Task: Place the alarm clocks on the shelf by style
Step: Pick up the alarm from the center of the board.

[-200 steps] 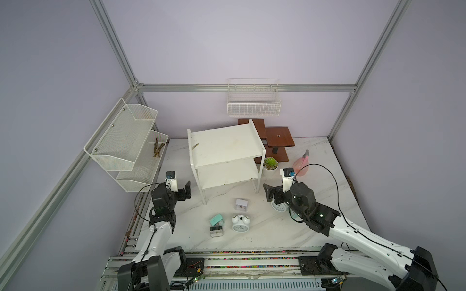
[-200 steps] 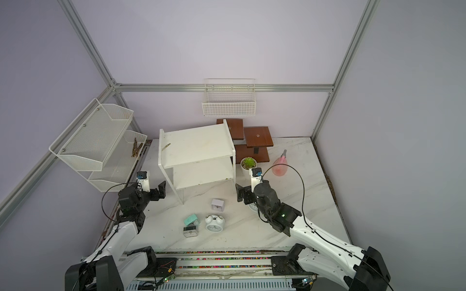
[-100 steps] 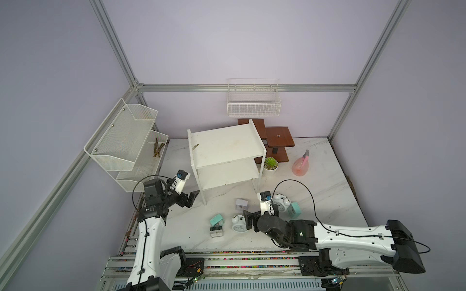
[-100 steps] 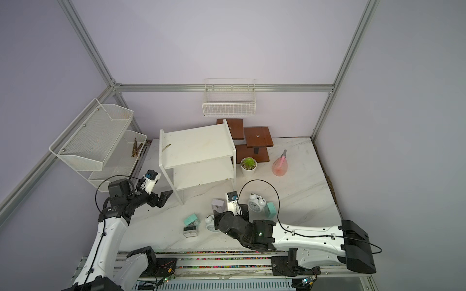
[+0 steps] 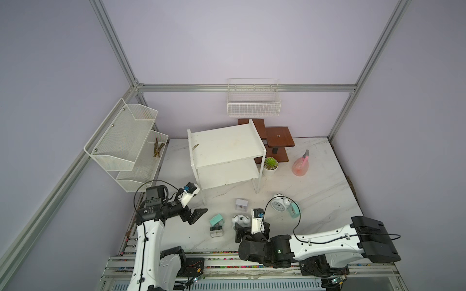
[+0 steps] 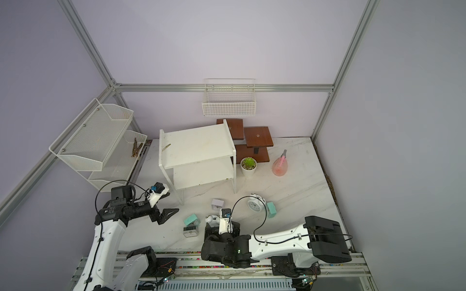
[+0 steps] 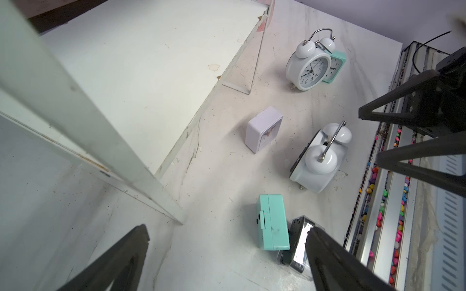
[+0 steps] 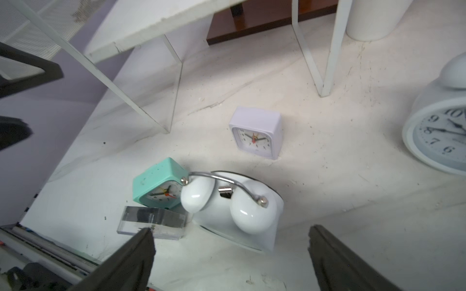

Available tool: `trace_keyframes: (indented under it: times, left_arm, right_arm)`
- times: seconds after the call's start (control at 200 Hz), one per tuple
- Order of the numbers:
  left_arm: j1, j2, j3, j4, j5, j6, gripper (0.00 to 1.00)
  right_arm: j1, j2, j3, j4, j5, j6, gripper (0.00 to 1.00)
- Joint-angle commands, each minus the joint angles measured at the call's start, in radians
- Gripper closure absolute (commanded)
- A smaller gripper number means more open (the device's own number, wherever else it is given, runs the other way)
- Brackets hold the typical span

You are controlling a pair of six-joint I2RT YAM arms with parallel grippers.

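**Upright twin-bell clock ahead of the spread right claw**

The right gripper (image 8: 230, 233) is held low with its jaws wide apart. The upright twin-bell clock (image 8: 242, 209) stands on the table (image 5: 315, 181) just ahead of it, in line with the gap, ungripped. The left gripper (image 5: 197, 215), likewise spread and empty, is held beside a front leg of the shelf (image 5: 224, 146), near the mint-green clock (image 5: 216, 220).
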Motion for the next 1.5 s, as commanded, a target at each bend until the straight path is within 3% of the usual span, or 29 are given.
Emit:
trace_keyframes:
  times: [0.0, 0.515, 1.025, 1.495]
  left_arm:
    - [-0.003, -0.015, 0.027, -0.036, 0.032, 0.022, 0.00]
    - [-0.003, -0.028, -0.039, -0.028, 0.062, 0.014, 0.00]
    - [-0.003, -0.023, -0.038, -0.018, 0.067, 0.003, 0.00]
    - [-0.002, -0.014, -0.039, -0.010, 0.059, 0.001, 0.00]
  right_arm:
    - [0.013, 0.073, 0.051, -0.059, 0.033, 0.139, 0.01]
    - [0.020, 0.267, 0.064, 0.094, 0.072, 0.174, 0.01]
    - [0.008, 0.348, 0.060, 0.164, 0.146, 0.186, 0.01]
    - [-0.049, 0.392, 0.043, 0.326, 0.120, 0.077, 0.00]
